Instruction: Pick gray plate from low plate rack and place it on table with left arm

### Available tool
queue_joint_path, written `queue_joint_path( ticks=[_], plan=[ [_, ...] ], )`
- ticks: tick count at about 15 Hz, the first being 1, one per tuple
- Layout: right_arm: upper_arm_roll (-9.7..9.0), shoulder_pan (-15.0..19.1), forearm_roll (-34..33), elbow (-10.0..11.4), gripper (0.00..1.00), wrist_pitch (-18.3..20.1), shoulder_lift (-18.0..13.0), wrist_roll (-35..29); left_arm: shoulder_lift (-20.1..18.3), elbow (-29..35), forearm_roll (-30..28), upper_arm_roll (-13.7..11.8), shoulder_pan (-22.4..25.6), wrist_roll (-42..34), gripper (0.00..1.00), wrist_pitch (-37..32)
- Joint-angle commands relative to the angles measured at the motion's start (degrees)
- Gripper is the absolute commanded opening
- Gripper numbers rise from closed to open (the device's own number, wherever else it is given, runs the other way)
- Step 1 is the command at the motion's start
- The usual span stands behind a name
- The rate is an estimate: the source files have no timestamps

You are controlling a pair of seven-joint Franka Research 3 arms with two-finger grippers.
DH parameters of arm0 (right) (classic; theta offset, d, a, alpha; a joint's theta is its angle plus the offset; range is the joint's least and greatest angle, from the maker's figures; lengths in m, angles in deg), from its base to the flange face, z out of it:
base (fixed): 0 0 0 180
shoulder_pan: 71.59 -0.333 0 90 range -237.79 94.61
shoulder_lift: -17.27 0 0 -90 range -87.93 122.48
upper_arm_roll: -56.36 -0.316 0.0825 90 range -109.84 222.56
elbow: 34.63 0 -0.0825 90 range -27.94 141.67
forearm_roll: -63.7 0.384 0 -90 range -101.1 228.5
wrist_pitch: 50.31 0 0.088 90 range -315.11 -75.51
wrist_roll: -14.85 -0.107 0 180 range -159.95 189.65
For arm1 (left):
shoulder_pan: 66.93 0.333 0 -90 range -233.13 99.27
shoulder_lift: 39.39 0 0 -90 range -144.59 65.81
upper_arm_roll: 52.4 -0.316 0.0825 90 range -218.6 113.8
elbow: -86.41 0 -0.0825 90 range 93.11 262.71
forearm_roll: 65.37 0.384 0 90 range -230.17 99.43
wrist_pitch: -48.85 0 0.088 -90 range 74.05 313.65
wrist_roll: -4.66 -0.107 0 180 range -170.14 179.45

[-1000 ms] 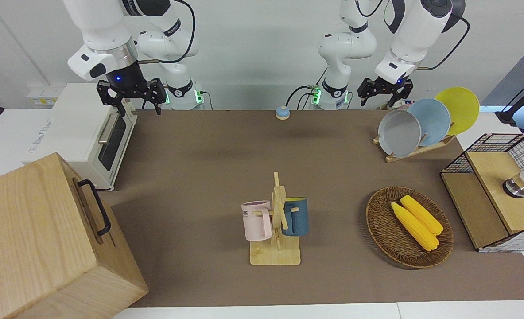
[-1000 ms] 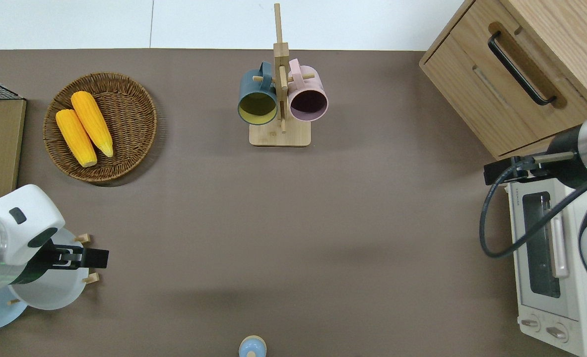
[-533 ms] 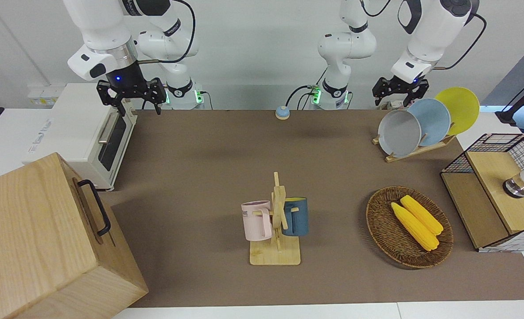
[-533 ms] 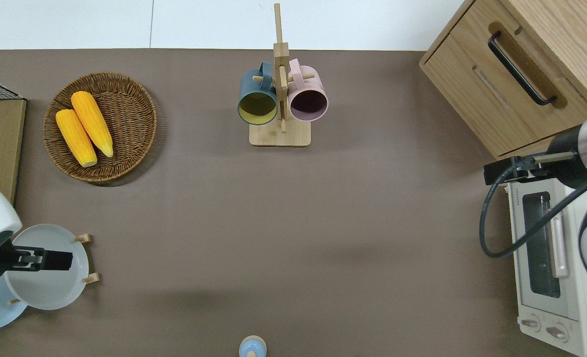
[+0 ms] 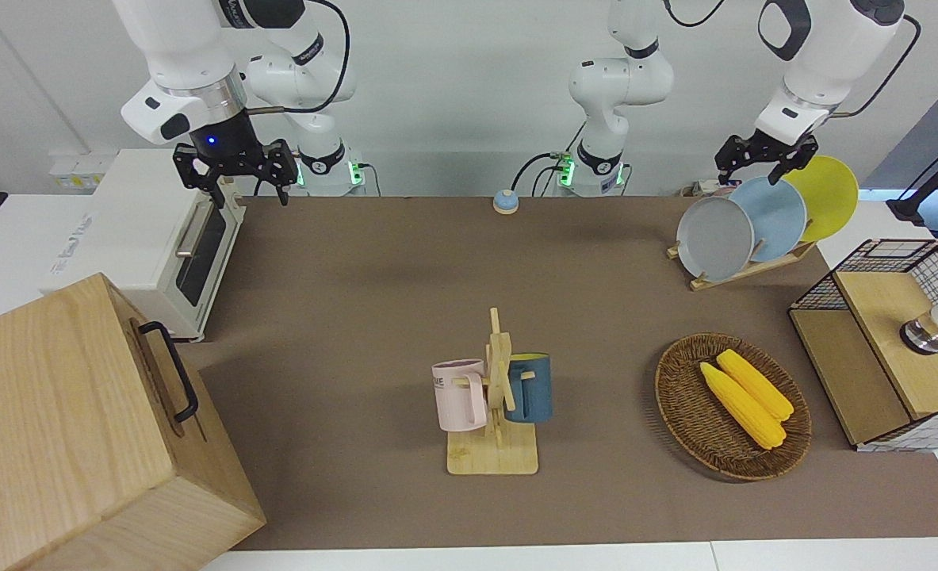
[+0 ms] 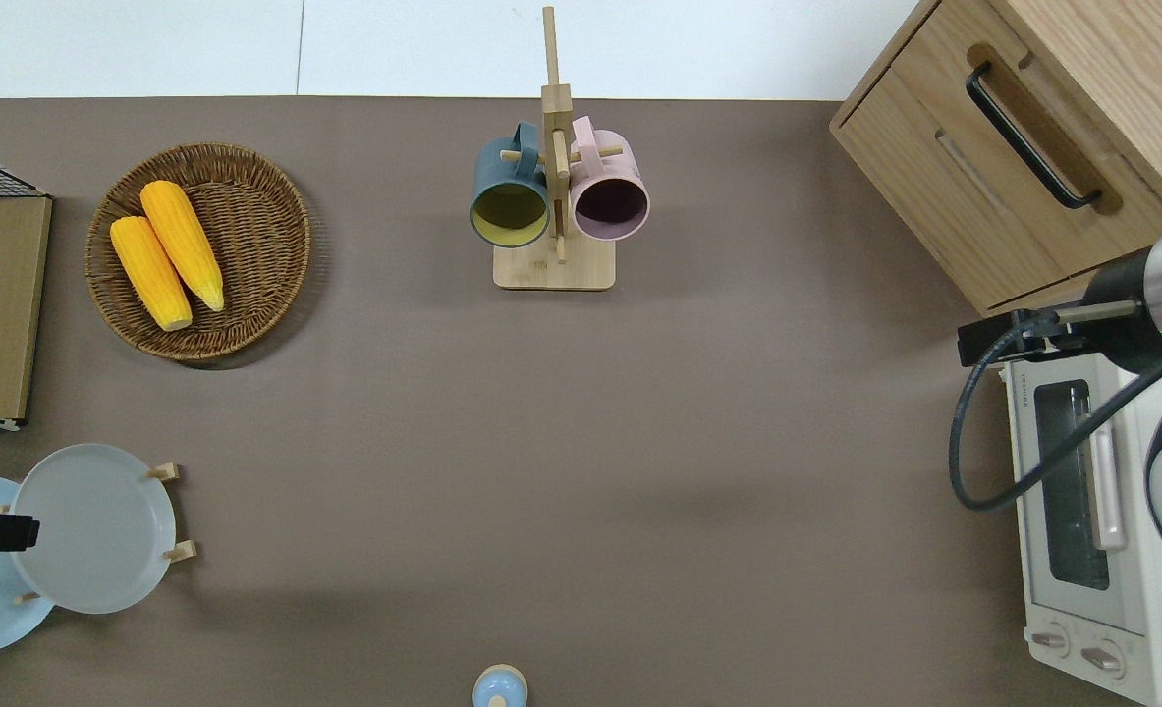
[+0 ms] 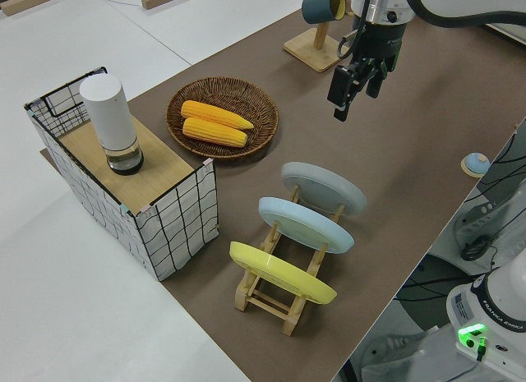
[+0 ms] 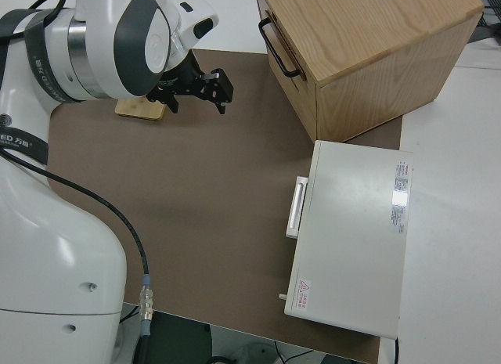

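We see a brown worktop [image 5: 357,262] with a low wooden plate rack [image 7: 283,292] at the left arm's end, close to the robots. Three plates lean in it in a row: the gray plate [image 5: 714,238] at the end toward the middle of the worktop, then a blue plate [image 5: 774,216], then a yellow plate [image 5: 825,194]. Our left hand [image 5: 762,159] hangs in the air over the blue plate, its fingers apart and holding nothing. The right arm is parked, its hand [image 5: 235,170] open.
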Motion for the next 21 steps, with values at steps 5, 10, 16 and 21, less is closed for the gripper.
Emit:
queue_joint_path(
  ticks=[5, 10, 16, 21],
  plan=[
    [-1.15, 1.2, -0.2, -1.2, 0.983, 0.9, 0.5, -0.8, 0.1, 7.7, 1.2, -2.5, 0.6, -0.1, 1.00, 9.3],
    [-1.15, 1.3, -0.2, -1.1, 0.983, 0.9, 0.5, -0.8, 0.6, 13.9, 1.2, -2.5, 1.3, 0.0, 1.00, 16.9],
    [-1.15, 1.3, -0.2, -1.2, 0.983, 0.9, 0.5, -0.8, 3.2, 14.6, 1.3, -2.5, 2.5, -0.1, 1.00, 20.3],
    [-1.15, 1.3, -0.2, -1.1, 0.983, 0.9, 0.5, -0.8, 4.9, 14.6, 1.3, -2.5, 3.3, -0.7, 1.00, 21.8]
  ],
)
